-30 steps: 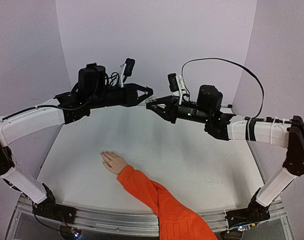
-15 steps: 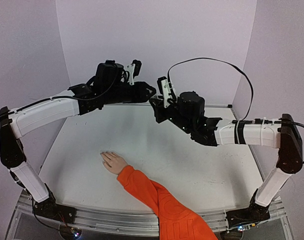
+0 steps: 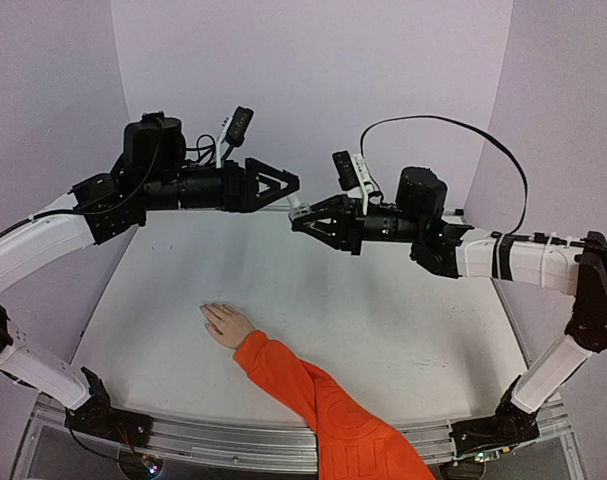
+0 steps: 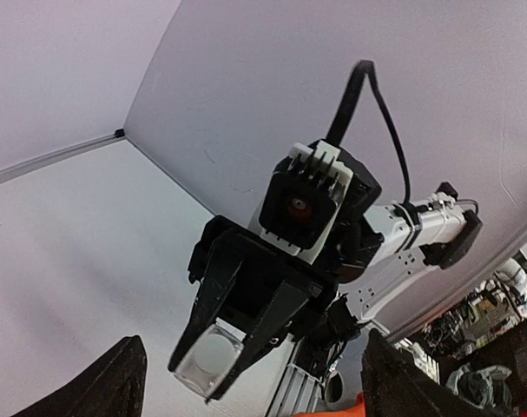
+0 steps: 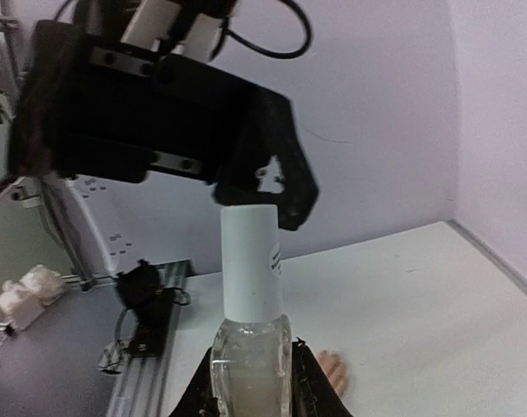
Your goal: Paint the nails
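Note:
A small pale hand (image 3: 226, 325) lies flat on the white table (image 3: 403, 320), ending an orange sleeve (image 3: 328, 415). Its nails (image 3: 209, 312) are too small to make out. My right gripper (image 3: 303, 217) hovers high over the table's back, shut on a clear glass bottle (image 5: 250, 369) with a white cap (image 5: 250, 261). My left gripper (image 3: 281, 185) faces it from the left, open and empty, its tips just beside the cap. In the left wrist view its own fingers (image 4: 115, 382) stand wide apart, and the bottle's cap end shows between the right gripper's jaws. The hand (image 5: 333, 372) shows just right of the bottle in the right wrist view.
Purple walls (image 3: 313, 80) close in the back and both sides. A black cable (image 3: 453, 125) loops above the right arm. The metal base rail (image 3: 233, 445) runs along the near edge, and the sleeve crosses it.
Half a second ago the grippers met at the bottle. Since then the left gripper has opened and drawn back to the left. The right gripper still holds the capped bottle.

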Controlling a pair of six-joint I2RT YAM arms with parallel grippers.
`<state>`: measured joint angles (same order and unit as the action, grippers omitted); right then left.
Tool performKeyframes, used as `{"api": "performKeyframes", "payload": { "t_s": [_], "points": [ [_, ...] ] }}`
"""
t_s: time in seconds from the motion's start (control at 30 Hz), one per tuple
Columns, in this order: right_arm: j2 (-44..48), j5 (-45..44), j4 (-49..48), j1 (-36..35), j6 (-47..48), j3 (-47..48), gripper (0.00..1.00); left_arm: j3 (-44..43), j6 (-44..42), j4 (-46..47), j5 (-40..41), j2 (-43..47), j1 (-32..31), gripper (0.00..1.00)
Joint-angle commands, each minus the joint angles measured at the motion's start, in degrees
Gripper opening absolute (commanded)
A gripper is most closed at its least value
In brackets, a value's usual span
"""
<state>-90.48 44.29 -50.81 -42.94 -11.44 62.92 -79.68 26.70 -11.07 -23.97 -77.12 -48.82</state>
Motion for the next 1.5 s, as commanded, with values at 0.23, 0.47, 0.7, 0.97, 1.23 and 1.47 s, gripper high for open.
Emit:
{"api": "performKeyframes", "payload": {
  "t_s": [0.23,0.47,0.7,0.97,1.23,1.47],
  "points": [
    [-1.0,17.1,-18.3,-0.1,-16.5,1.5,0.0,0.5,-1.8,8.7,-12.1,0.4,0.0,0.62],
    [-2.2,15.8,-19.4,-0.1,-16.7,2.3,0.0,-0.1,-2.4,9.6,-11.1,-1.1,-0.2,0.43],
    [-2.6,11.3,-19.2,0.9,-15.5,2.6,0.0,0.3,-4.0,9.4,-8.5,-2.0,-0.5,0.23],
    [-0.1,-62.4,3.8,-6.5,5.2,4.6,0.0,-3.0,-4.2,4.3,5.9,-5.8,-1.4,0.0],
    [-2.1,-78.3,-9.7,-12.8,17.4,3.4,0.0,-10.8,-2.4,-2.3,12.6,-12.4,-1.4,0.01],
    [-0.3,-50.7,-3.7,-9.2,16.6,2.3,0.0,-10.6,-3.2,-2.8,8.1,-9.6,-0.5,0.53]
  ]
}}
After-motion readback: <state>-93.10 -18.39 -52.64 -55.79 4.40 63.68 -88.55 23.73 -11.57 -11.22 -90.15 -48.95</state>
